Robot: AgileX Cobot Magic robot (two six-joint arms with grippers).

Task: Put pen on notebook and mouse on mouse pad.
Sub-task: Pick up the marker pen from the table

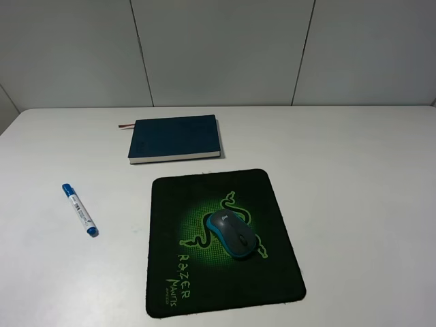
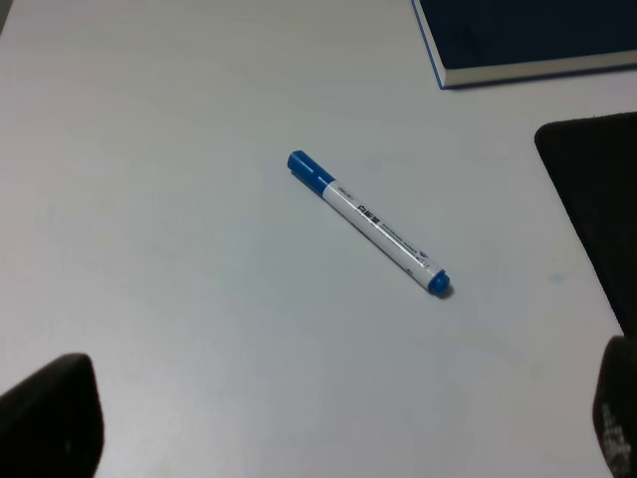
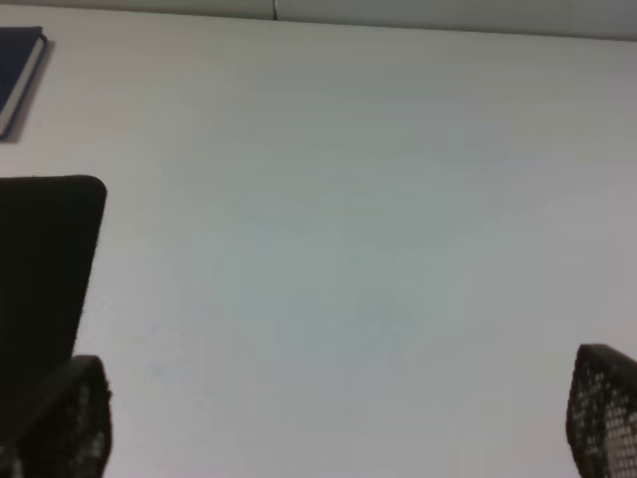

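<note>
Pen (image 1: pixel 80 210) lies flat on the white table (image 1: pixel 354 204), out at 9 o'clock from the mouse pad (image 1: pixel 163 197), barrel running 11 to 5 with the blue cap at the 11 end. It touches nothing, and from it the notebook (image 1: pixel 175 137) sits well apart at about 1 o'clock. Notebook closed, cover up, ribbon poking from its far-left corner, just beyond the pad's 12 o'clock edge; its flat top makes a ready landing place. Mouse (image 1: pixel 231 234) rests near the middle of the pad, over the green emblem, so that half of the task reads as done and the pen is the step in hand. To the right of the pad, at 3 o'clock, only bare table. Neither arm shows in the high view. Left wrist view: the pen (image 2: pixel 370 223) is centred ahead of the left gripper (image 2: pixel 333 418), probably lined up for a pick. Its dark fingertips (image 2: pixel 50 418) sit at opposite corners of the view, spread wide, holding nothing and touching nothing, with the pen well short of them. Right wrist view: the right gripper (image 3: pixel 333 413) also stands wide and empty, fingertips (image 3: pixel 607 408) over plain table, with the pad's edge (image 3: pixel 40 259) and a corner of the notebook (image 3: pixel 18 70) off to one side.
</note>
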